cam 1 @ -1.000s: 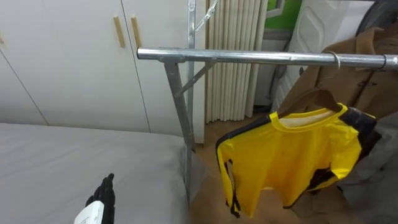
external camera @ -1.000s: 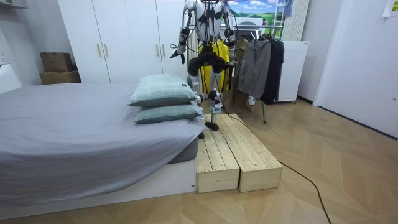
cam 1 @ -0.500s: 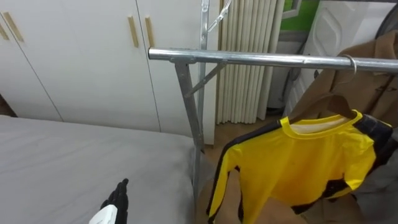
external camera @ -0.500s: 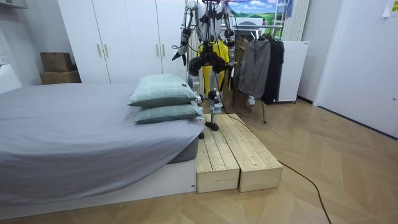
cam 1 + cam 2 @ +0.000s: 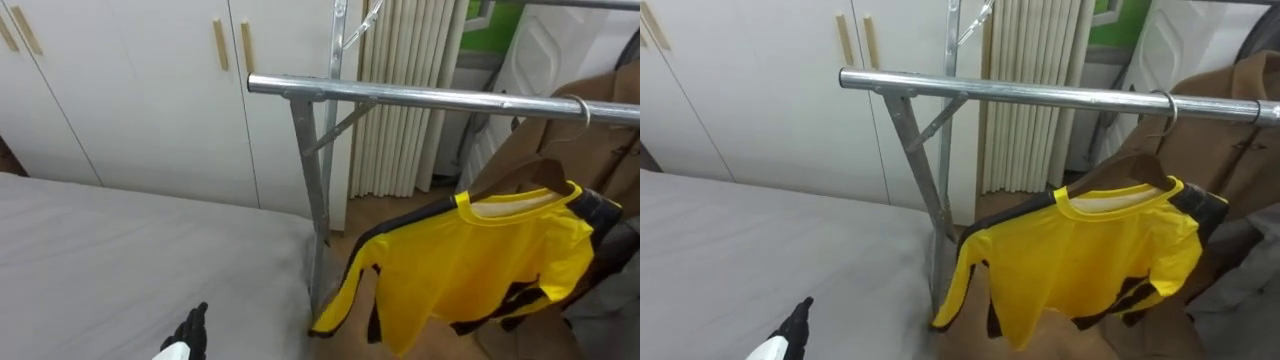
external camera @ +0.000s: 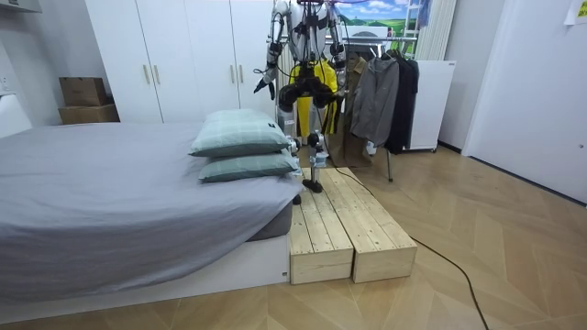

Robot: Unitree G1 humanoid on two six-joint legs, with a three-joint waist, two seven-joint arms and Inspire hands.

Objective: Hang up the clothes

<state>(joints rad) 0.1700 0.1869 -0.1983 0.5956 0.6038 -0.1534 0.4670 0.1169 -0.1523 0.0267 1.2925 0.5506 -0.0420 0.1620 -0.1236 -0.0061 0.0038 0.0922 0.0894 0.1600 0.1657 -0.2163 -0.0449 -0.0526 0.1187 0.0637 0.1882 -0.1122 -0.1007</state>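
A yellow shirt (image 5: 490, 260) with black trim hangs on a wooden hanger (image 5: 520, 175) from the metal rail (image 5: 420, 97) of a clothes rack, right of the rack's upright post (image 5: 312, 190). One sleeve sticks out to the left, near the post. My left hand (image 5: 192, 335) shows at the lower left over the grey bed, fingers straight and holding nothing, well clear of the shirt. In the room view I stand on a wooden platform (image 6: 339, 225) facing the rack, with my left hand (image 6: 264, 84) raised and my right hand (image 6: 341, 84) in front of the hanging clothes.
The grey bed (image 5: 120, 260) lies on my left, right up against the rack's post. A brown coat (image 5: 600, 120) hangs on the rail to the right of the shirt. White wardrobe doors (image 5: 130, 90) and a pleated curtain (image 5: 410, 130) stand behind. Pillows (image 6: 240, 133) lie on the bed.
The head camera has shifted, so everything sits further right. The shirt's left sleeve has swung out toward the post. My left hand stays low at the picture's edge.
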